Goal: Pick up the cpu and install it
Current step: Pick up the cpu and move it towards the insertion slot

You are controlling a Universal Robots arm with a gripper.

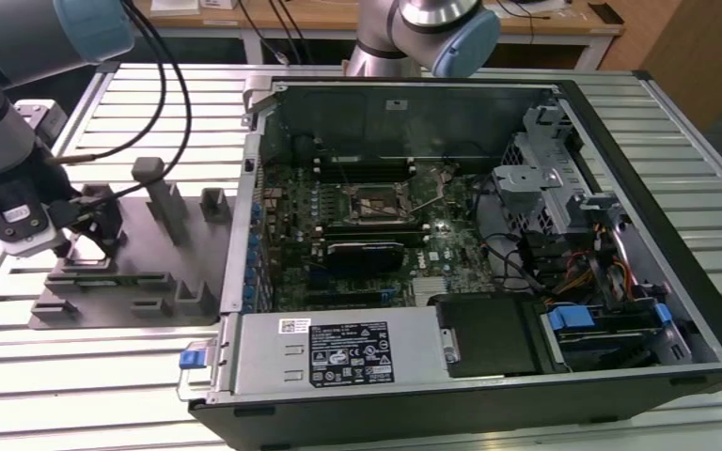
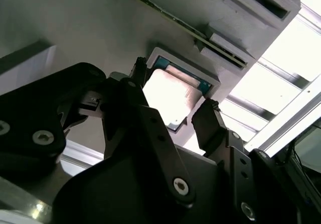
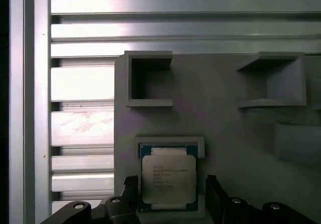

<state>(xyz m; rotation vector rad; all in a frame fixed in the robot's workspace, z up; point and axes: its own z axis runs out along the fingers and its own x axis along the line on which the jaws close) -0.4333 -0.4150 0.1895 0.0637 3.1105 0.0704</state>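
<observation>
The cpu (image 3: 168,179), a pale silver square chip with a darker rim, lies flat in a shallow recess of the grey fixture plate (image 3: 225,123). My gripper (image 3: 170,183) hangs right over it, open, with one black finger on each side of the chip and a small gap at both edges. In the second wrist view the cpu (image 2: 168,96) shows between the same two fingers of the gripper (image 2: 173,88). In the exterior view the gripper (image 1: 79,240) is low over the fixture plate (image 1: 123,282) at the exterior view's left. The black motherboard socket (image 1: 374,202) sits inside the open computer case.
The open computer case (image 1: 662,235) lies to the exterior view's right of the fixture, on a slatted aluminium table (image 1: 86,376). Grey upright posts (image 1: 154,193) rise from the fixture beside the gripper. Black cables (image 1: 173,103) trail from the arm. A second arm's base (image 1: 431,28) stands behind the case.
</observation>
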